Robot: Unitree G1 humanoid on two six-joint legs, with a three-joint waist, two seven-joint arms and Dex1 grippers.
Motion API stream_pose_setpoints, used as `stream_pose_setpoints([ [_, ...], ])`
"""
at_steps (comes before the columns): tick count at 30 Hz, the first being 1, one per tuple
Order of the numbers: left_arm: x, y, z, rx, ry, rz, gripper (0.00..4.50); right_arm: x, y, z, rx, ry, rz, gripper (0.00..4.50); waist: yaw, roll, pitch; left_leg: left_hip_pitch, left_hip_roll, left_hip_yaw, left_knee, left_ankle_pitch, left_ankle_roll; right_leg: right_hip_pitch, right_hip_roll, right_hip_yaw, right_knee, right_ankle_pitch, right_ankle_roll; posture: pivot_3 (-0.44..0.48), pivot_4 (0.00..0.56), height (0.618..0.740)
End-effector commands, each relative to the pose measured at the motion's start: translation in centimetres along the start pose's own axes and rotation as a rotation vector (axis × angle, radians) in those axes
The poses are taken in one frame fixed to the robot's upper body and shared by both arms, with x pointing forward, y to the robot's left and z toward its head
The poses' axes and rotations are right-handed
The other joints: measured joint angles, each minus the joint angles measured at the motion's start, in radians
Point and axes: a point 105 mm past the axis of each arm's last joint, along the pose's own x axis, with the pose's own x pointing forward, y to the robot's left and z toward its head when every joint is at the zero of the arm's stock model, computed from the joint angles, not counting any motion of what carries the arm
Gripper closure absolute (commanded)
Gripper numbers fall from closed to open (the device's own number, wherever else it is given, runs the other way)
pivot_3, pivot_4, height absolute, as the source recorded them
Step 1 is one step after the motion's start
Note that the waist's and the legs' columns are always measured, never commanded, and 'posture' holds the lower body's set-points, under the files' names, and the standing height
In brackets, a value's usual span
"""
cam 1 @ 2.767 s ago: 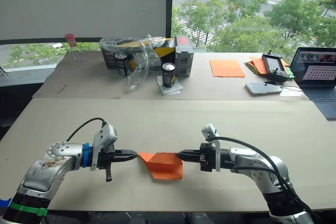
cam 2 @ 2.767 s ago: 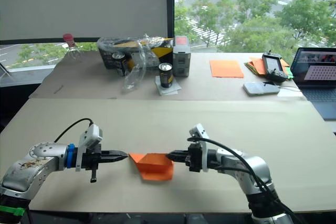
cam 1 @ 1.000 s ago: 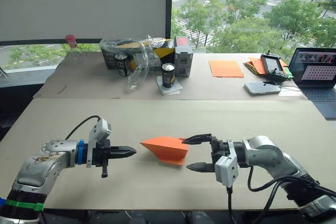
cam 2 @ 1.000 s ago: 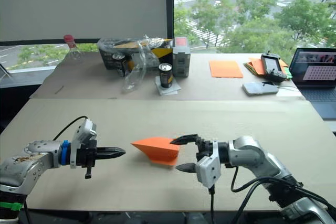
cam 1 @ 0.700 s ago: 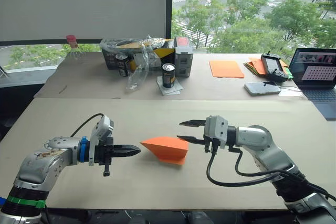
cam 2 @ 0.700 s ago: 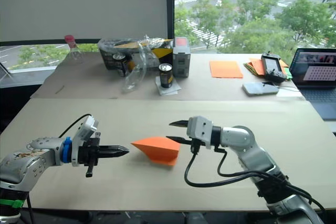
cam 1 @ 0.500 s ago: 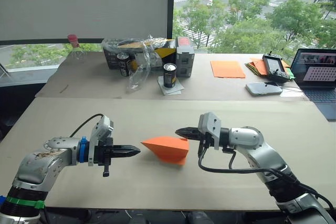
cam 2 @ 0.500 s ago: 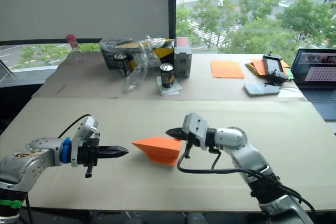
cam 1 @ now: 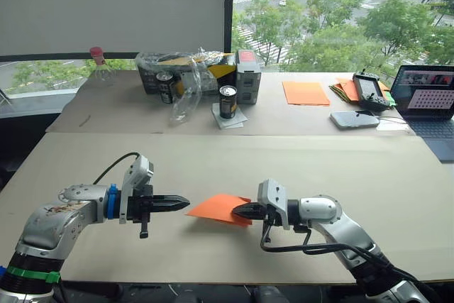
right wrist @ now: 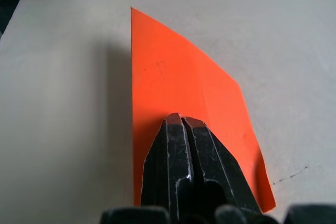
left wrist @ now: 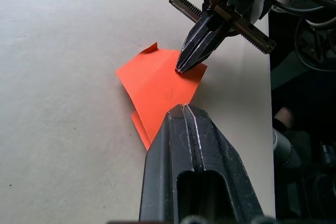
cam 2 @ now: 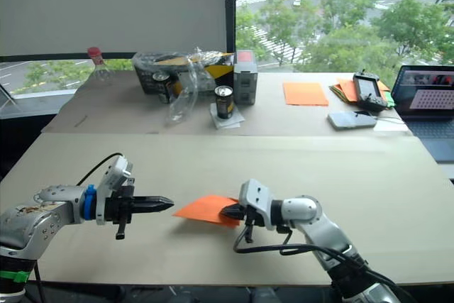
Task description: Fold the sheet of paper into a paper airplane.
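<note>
Your right claw (cam 1: pixel 238 210) presses down on the paper airplane (cam 1: pixel 216 207), its two black fingers drawn together with their tips on the wide rear end of the orange wedge. The folded paper is tilted over the near part of the pale desk (cam 1: pixel 213 157), its pointed nose aimed toward your left claw (cam 1: pixel 186 203). That claw hovers just beside the nose, apart from it, fingers closed on nothing. On the far desk stand a black can (cam 1: pixel 228 101) and a smooth orange sheet (cam 1: pixel 306 92).
</note>
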Motion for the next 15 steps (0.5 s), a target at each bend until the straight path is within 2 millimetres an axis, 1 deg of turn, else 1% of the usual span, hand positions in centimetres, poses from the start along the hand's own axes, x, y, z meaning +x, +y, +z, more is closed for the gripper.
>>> stream_pose_setpoints([
  [1,0.1,-0.3,0.8,0.061,0.021,-0.020,4.50,0.1,0.7,0.1,-0.020,-0.001,0.014,4.49,0.001,0.000,0.000,0.000,0.000,0.000,0.000,0.000,0.000,0.000,0.000,0.000,0.000,0.000,0.000,0.000,0.150,0.730],
  [6,0.8,-0.2,0.2,0.074,0.053,-0.028,4.50,0.3,1.1,-0.7,-0.005,0.029,0.017,4.49,0.001,0.000,0.000,0.000,0.000,0.000,0.000,0.000,0.000,0.000,0.000,0.000,0.000,0.000,0.000,0.000,0.150,0.730],
  [9,2.5,0.0,-0.4,0.098,0.070,-0.028,4.50,0.2,1.1,-1.8,0.005,0.092,0.013,4.49,0.002,0.000,0.000,0.000,0.000,0.000,0.000,0.000,0.000,0.000,0.000,0.000,0.000,0.000,0.000,0.000,0.150,0.730],
  [13,4.2,0.4,-0.4,0.129,0.044,-0.023,4.50,0.1,1.3,-2.6,0.004,0.156,0.032,4.49,0.003,0.000,0.000,0.000,0.000,0.000,0.000,0.000,0.000,0.001,0.000,0.000,0.000,0.000,0.000,0.000,0.150,0.730],
  [15,5.7,1.1,-0.8,0.176,0.040,-0.001,4.50,-0.1,1.8,-2.9,-0.010,0.185,0.048,4.49,0.005,0.000,0.000,0.001,0.000,0.000,0.000,0.000,0.000,0.001,0.000,0.000,0.000,0.000,0.000,0.000,0.150,0.730],
])
